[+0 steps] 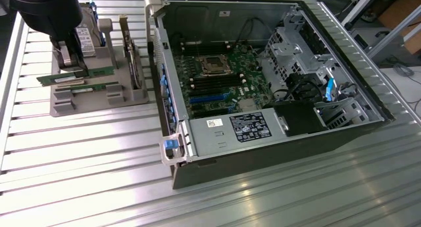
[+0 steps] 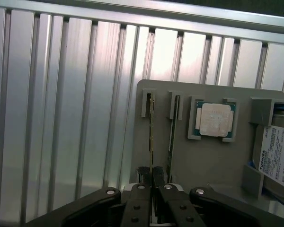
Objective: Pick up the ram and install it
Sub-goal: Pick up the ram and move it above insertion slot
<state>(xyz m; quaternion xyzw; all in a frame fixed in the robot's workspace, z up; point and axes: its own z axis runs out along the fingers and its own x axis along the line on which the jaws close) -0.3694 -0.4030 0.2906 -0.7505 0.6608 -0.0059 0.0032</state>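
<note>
Ram (image 2: 151, 127): thin green board, held on edge above your grey slotted tray (image 2: 213, 161). Second stick (image 2: 172, 127) just beside it. Square silver processor (image 2: 215, 119) next, labelled hard drive (image 2: 280, 158) beyond. Ribbed metal table (image 2: 61, 118) underneath. Open computer case (image 1: 263, 89) well apart. Your gripper (image 2: 151, 176): black fingers (image 2: 143, 176) nearly closed, pinching the ram's edge.

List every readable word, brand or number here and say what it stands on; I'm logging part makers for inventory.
"TOSHIBA": on the white label of the hard drive; the finer print there is too small to read.
Label on the power supply: too small to read.
Pale label on the ram: too blurred to read.
</note>
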